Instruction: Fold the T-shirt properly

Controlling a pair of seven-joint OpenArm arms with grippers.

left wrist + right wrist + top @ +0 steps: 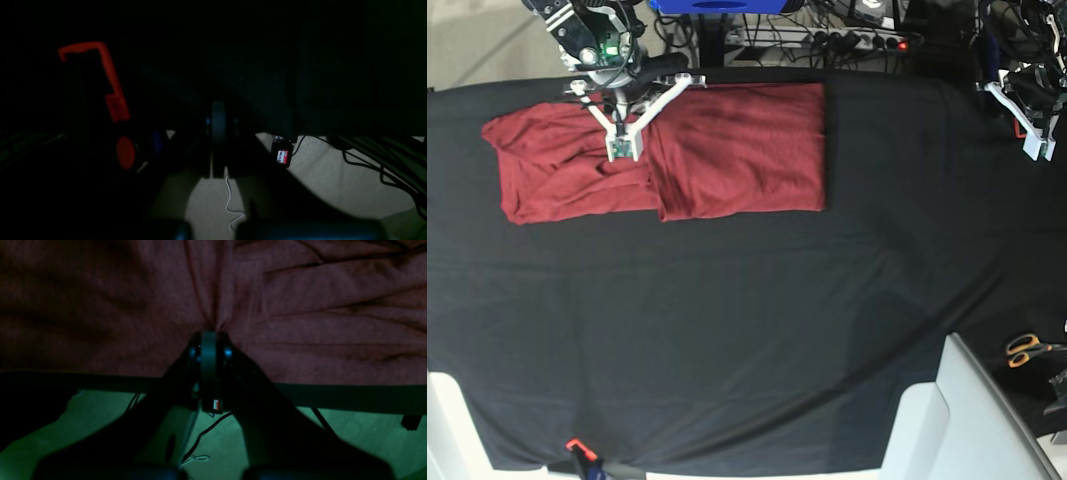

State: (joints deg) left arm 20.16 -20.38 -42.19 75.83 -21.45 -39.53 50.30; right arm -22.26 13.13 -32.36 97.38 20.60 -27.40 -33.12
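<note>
Overhead, a dark-red T-shirt (727, 150) lies flat along the far edge of a black-draped surface (747, 330). Its body already looks folded into a neat rectangle, while the part toward that view's left remains rumpled and spread out, so the fold seems roughly midway, with that side left to bring over and smooth. The right claw (623, 148) is raised over the shirt where the tidy and rumpled parts meet, clenched on a pinch of fabric that puckers at its tips in the wrist view. The left claw (1034, 150) is clenched on nothing, parked well apart at the surface's far corner. Orange-handled scissors (1027, 349) lie near the opposite edge.
</note>
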